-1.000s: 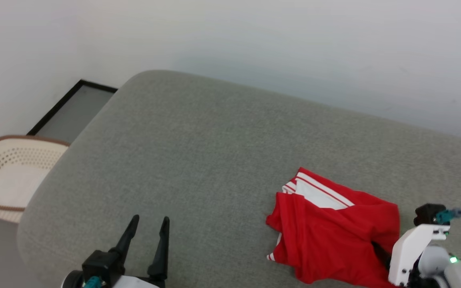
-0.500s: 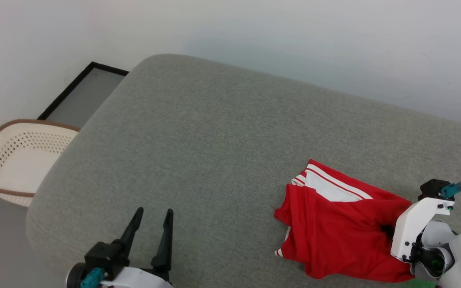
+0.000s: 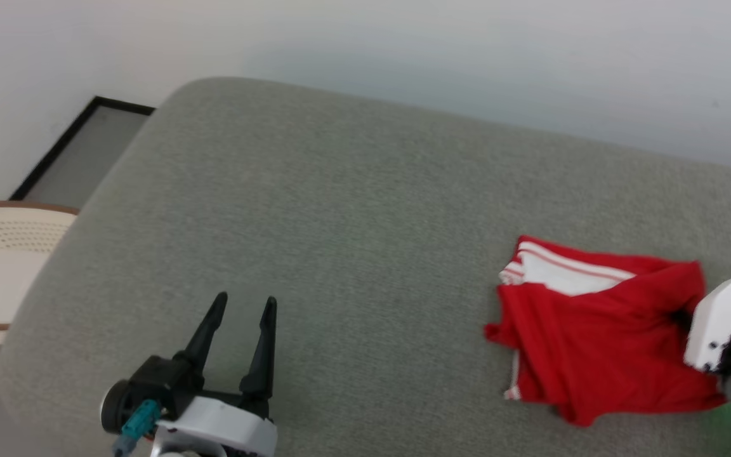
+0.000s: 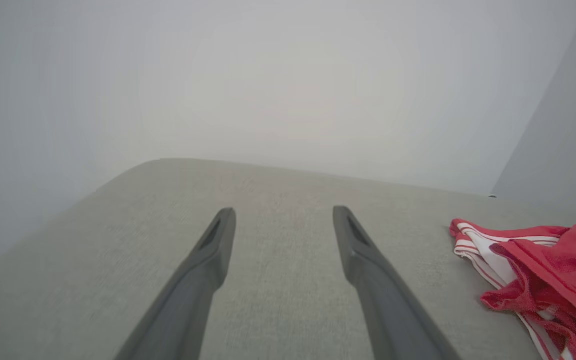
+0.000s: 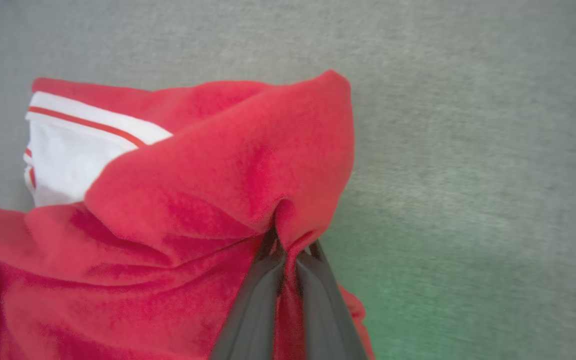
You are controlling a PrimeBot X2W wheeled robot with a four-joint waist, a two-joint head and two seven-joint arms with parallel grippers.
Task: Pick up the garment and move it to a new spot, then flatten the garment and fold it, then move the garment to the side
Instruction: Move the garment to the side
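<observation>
- Right wrist view: right gripper (image 5: 290, 240) fingers clenched on a bunched red fold of the garment (image 5: 208, 180).
- Head view: garment lies crumpled on the right side of the grey surface (image 3: 340, 222), white sleeve showing.
- Left gripper (image 3: 245, 299) fingers spread, empty, well apart from it.

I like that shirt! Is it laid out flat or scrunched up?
Scrunched up. The shirt lies bunched on the grey cushion, red folds heaped over one another.
</observation>
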